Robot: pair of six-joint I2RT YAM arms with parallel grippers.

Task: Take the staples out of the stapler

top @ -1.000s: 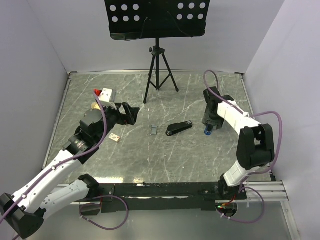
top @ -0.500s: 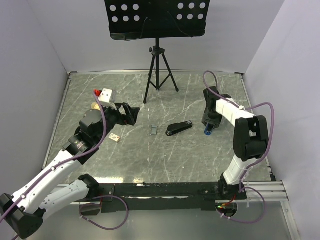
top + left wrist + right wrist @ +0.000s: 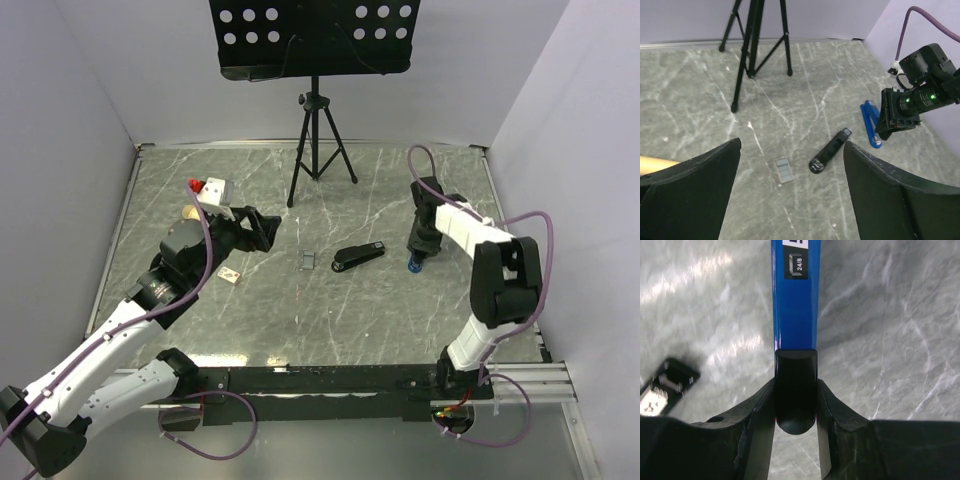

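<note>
Bringing the tool across looks like the step in hand, so start from what you hold. Your right gripper [image 3: 796, 390] is clamped on the black butt end of the long thin blue stapler [image 3: 795, 305], close to the right edge of the bench [image 3: 330, 320]. A small grey rectangle lies flat near the middle of the bench, well apart from that tool. A black elongated stapler [image 3: 829, 150] lies near it on the right-edge side. Your left gripper [image 3: 268, 230] hangs toward the left edge, facing the grey rectangle, with its jaws spread wide and nothing between them.

I would lift the tool clear before travelling and pass around the black object rather than sweeping it. Lower the left fingers [image 3: 690, 185] either side of the grey rectangle first, so it cannot skate on the smooth top. It looks light, and a nudge would likely send it off.

You cannot settle from here whether any staples sit in either stapler, or which face is up. The blue tool's far end is cut off at the top of the right wrist view, and the black stapler shows at the left of that view.
</note>
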